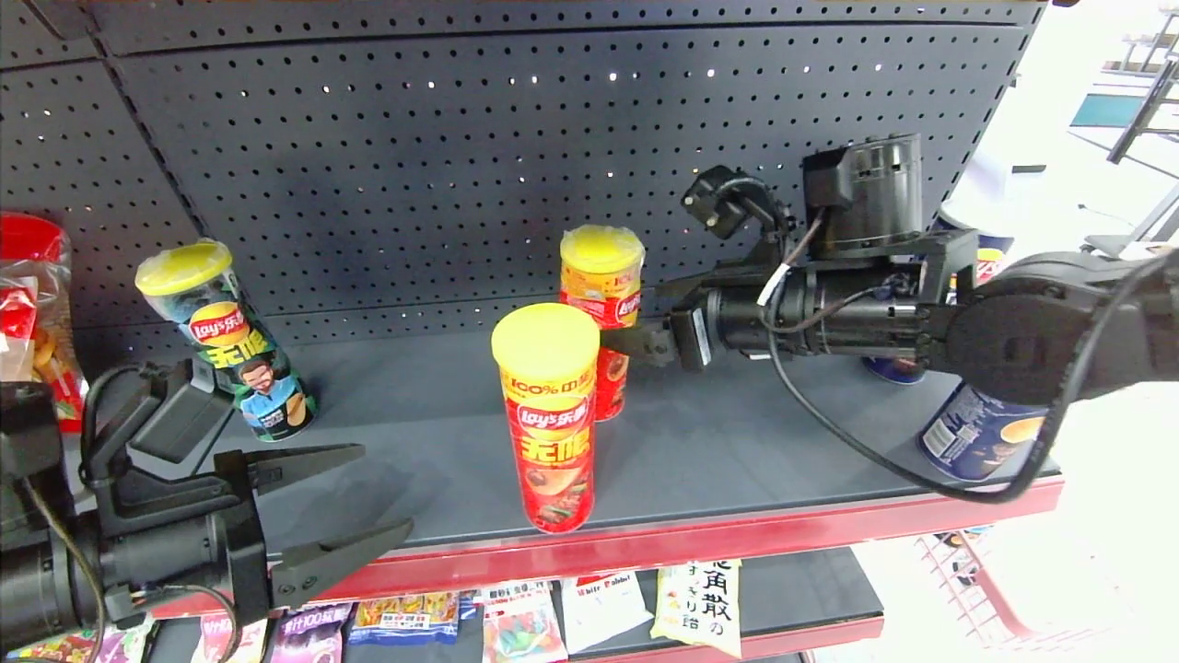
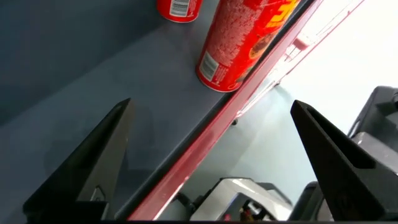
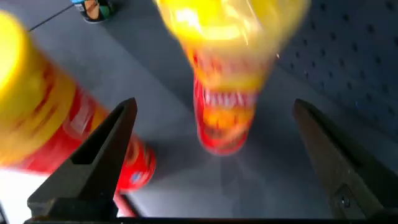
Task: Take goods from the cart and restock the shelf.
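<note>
The left gripper (image 1: 385, 490) hangs nearest, fingers apart and empty, just off the red front edge of the shelf (image 1: 737, 460) at the near left. The right gripper (image 1: 634, 322) also has its fingers spread, one on either side of the far red can (image 1: 603, 276). That can stands upright behind the near red can (image 1: 550, 433). Both cans look stocked, so the right arm probably needs to back away and fetch more.

- Between the green can (image 1: 230, 345) and the front red can (image 1: 551, 433) we see a wide bare stretch of shelf (image 1: 424, 414); our left claw (image 1: 387, 489) hangs open at its red edge.
- The rear red can (image 1: 603, 313) stands close behind the front one, leaving a narrow gap.
- Our right claw (image 1: 645, 318), spread wide, is beside the rear red can.
- A blue can (image 1: 976, 433) stands under that arm.
- The pegboard (image 1: 461, 166) closes the back.
</note>
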You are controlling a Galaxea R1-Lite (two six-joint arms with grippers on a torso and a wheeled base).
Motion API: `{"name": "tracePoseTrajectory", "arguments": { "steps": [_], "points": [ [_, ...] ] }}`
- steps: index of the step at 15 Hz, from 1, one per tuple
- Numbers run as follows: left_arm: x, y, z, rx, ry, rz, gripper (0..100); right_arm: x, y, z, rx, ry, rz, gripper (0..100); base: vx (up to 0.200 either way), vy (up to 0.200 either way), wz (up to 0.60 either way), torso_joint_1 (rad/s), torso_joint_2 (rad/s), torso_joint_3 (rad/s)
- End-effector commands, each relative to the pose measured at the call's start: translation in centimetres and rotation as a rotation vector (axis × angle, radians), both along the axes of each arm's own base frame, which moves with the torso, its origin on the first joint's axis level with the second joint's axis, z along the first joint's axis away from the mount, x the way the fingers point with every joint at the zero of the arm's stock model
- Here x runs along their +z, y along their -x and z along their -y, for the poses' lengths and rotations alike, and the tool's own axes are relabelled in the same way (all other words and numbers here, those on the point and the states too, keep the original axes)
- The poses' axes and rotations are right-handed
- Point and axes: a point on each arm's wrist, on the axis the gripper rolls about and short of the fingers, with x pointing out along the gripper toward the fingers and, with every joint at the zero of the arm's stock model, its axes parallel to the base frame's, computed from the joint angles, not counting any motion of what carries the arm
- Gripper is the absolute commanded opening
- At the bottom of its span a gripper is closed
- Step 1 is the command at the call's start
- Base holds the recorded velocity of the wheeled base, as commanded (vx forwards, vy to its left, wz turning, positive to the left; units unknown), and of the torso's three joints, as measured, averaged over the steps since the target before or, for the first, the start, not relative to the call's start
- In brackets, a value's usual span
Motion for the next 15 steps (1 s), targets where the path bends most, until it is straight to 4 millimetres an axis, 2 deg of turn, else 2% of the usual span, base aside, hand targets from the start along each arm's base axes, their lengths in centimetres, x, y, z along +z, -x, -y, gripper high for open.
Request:
{"name": "tracePoseTrajectory", "arguments": {
  "steps": [1, 3, 6, 7, 9, 12, 15],
  "points": [
    [-0.9, -1.4, 0.3, -0.015, -0.036, -0.019, 100, 1.6, 3.4, 3.0, -0.044, -0.032, 0.000, 100, 0.000, 0.000, 0.00, 0.000, 0.00, 0.000],
    [-1.2, -2.8, 0.5, -0.031, -0.070, -0.004, 100, 1.0, 6.8, 5.2, -0.047, -0.021, -0.026, 100, 0.000, 0.000, 0.00, 0.000, 0.00, 0.000],
    [-2.2, -3.8, 1.3, -0.052, -0.112, -0.014, 100, -0.6, 12.4, 7.9, -0.010, 0.000, -0.046, 100, 0.000, 0.000, 0.00, 0.000, 0.00, 0.000],
    [-2.3, -4.1, 1.9, -0.064, -0.124, -0.016, 100, -1.3, 14.7, 9.3, 0.002, 0.001, -0.048, 100, 0.000, 0.000, 0.00, 0.000, 0.00, 0.000],
    [-2.4, -4.5, 3.2, -0.107, -0.129, -0.016, 100, -2.0, 17.4, 11.5, -0.019, -0.012, -0.023, 100, 0.000, 0.000, 0.00, 0.000, 0.00, 0.000],
    [-3.0, -5.4, 3.7, -0.095, -0.149, -0.035, 100, -1.6, 19.2, 13.4, -0.098, -0.048, 0.031, 100, 0.000, 0.000, 0.00, 0.000, 0.00, 0.000],
    [-3.3, -7.0, 4.1, -0.086, -0.163, -0.033, 100, -0.9, 19.1, 15.1, -0.212, -0.076, 0.074, 100, 0.000, 0.000, 0.00, 0.000, 0.00, 0.000]
  ]
}}
